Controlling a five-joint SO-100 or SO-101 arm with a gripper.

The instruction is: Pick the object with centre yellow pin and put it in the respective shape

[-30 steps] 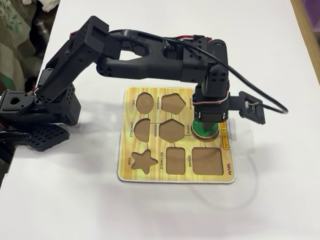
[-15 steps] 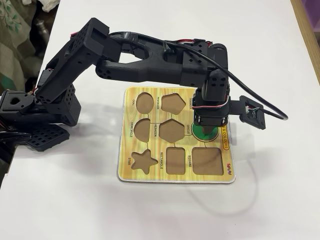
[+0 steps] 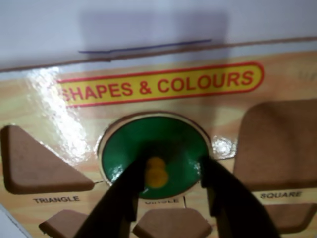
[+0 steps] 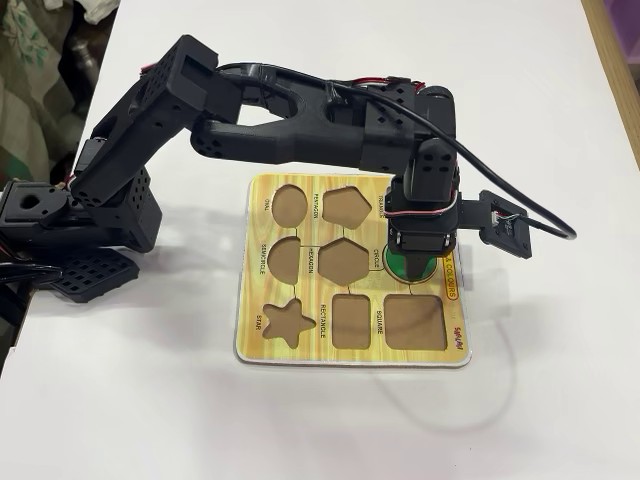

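The yellow wood-grain shape board (image 4: 300, 345) lies flat on the white table (image 4: 560, 100), with the black arm (image 4: 290, 125) reaching over its right side in the fixed view and the gripper (image 3: 168, 173) pointing straight down at the round cut-out labelled circle (image 3: 212, 144). The flat green wooden disc (image 3: 168, 134) appears to sit level inside that cut-out, filling it to the rim, so the placing looks done. The jaws stand a little apart on either side of the small yellow knob (image 3: 156, 173) without clearly pressing it, so what seems left is to lift clear.
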